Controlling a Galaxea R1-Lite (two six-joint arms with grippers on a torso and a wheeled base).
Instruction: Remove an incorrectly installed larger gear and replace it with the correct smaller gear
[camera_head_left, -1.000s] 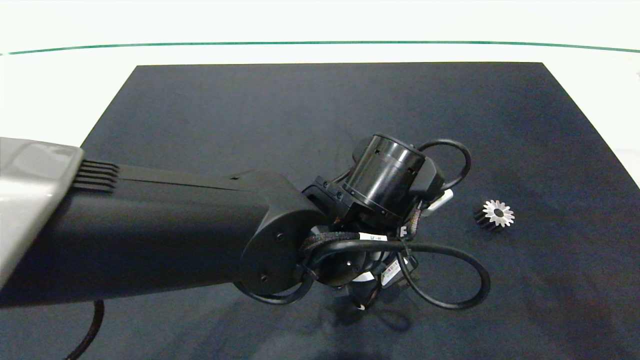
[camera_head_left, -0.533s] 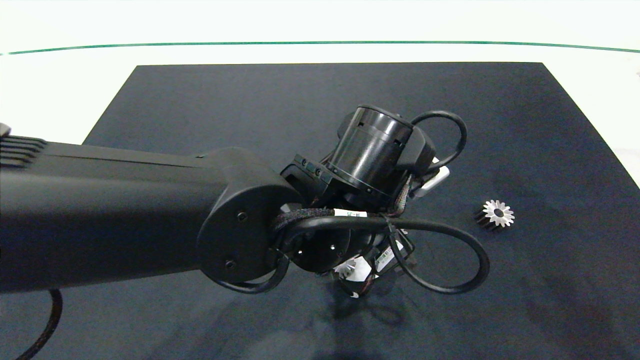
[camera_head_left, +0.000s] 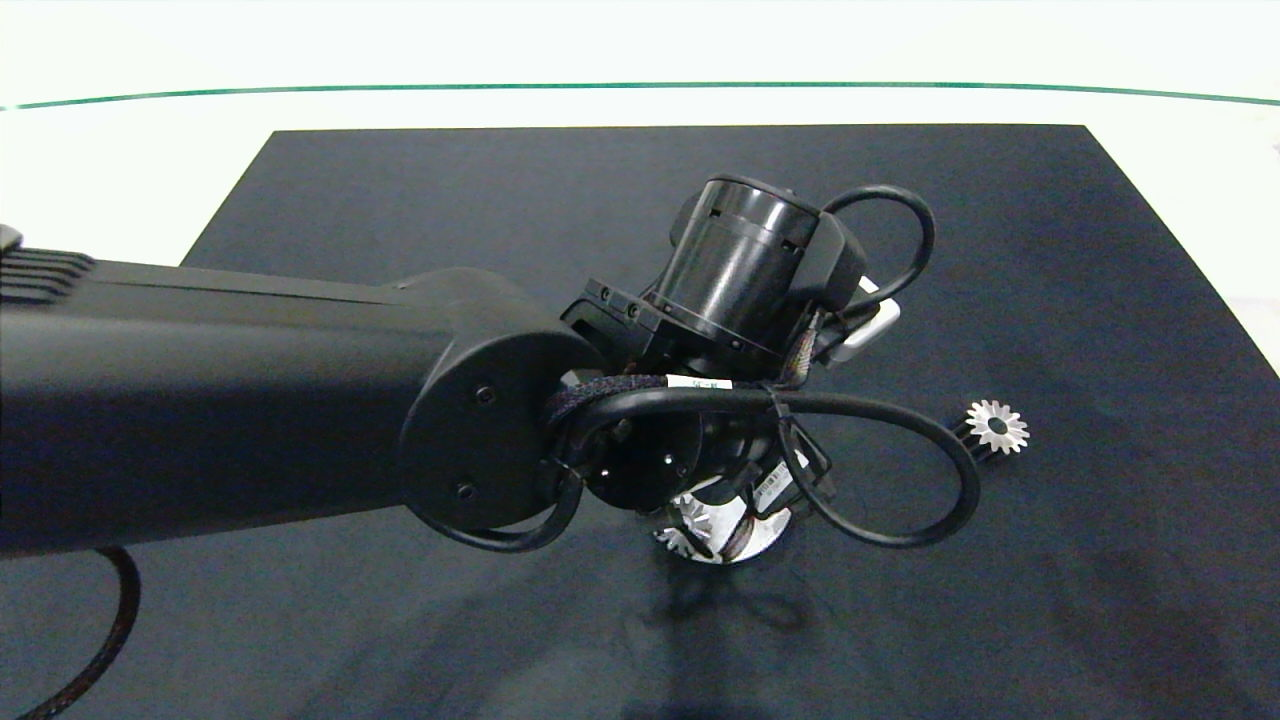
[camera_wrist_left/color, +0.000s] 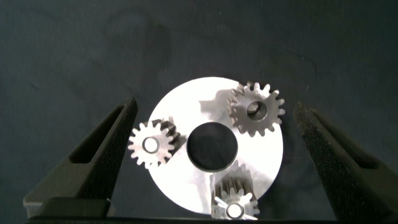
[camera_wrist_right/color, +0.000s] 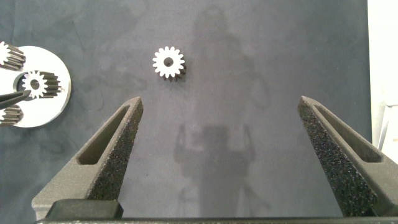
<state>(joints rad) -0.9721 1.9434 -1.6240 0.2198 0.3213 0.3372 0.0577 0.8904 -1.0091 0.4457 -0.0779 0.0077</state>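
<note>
— Where are your grippers?
— Over the mat (camera_head_left: 1000, 250). My left gripper (camera_wrist_left/color: 214, 107) is spread wide above the disc (camera_wrist_left/color: 186, 106) with three gears (camera_wrist_left/color: 256, 111), holding nothing. My right gripper (camera_wrist_right/color: 221, 102) gapes too, empty.
— Smaller gear (camera_head_left: 996, 427)?
— On the mat, well apart from the disc.

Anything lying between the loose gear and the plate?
No. The right wrist view shows only bare mat between the loose gear and the plate, which the open left tool hovers above.
</note>
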